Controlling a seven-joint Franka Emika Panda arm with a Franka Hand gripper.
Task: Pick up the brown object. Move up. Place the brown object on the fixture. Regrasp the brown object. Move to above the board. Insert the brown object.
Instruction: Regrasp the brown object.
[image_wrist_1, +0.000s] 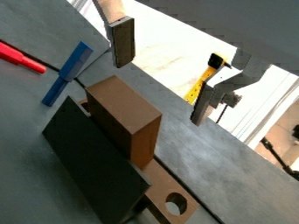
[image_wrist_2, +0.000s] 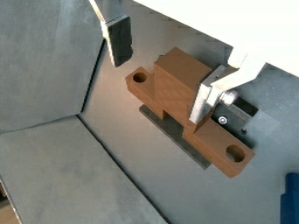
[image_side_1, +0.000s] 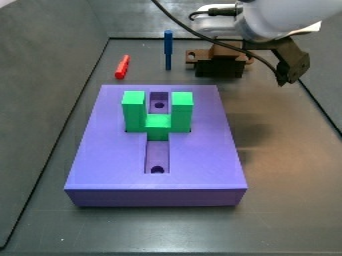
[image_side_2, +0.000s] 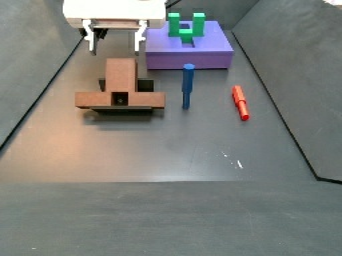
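- We see the grey surface (image_side_2: 201, 140) carrying everything, with dark walls around it.
- The board (image_side_1: 187, 150) is the largest piece — a lavender slab with a lengthwise slot and round holes. A green U-shaped piece (image_side_1: 156, 110) stands on it, over the slot.
- The gripper (image_side_2: 115, 38) hangs above the brown object, at the end of it nearer the board. Its jaws stand wide with nothing between them; in one wrist view one finger (image_wrist_2: 118, 40) sits clear of the block and the other finger (image_wrist_2: 208, 105) crosses in front of it, and we cannot tell whether that one touches.
- The brown object (image_side_2: 122, 85) rests on the fixture, well apart from the board. In a wrist view (image_wrist_2: 187, 96) a raised block sits mid-length on a flat bar with a round hole near each end.
- The fixture (image_wrist_1: 87, 162) shows as a dark wall just beside the brown block; in a side view (image_side_1: 218, 69) it sits dark under the brown piece.
- The blue peg (image_side_2: 189, 85) stands upright between the brown object and the red peg.
- The red peg (image_side_2: 241, 101) lies flat — near the blue peg, not touching it.
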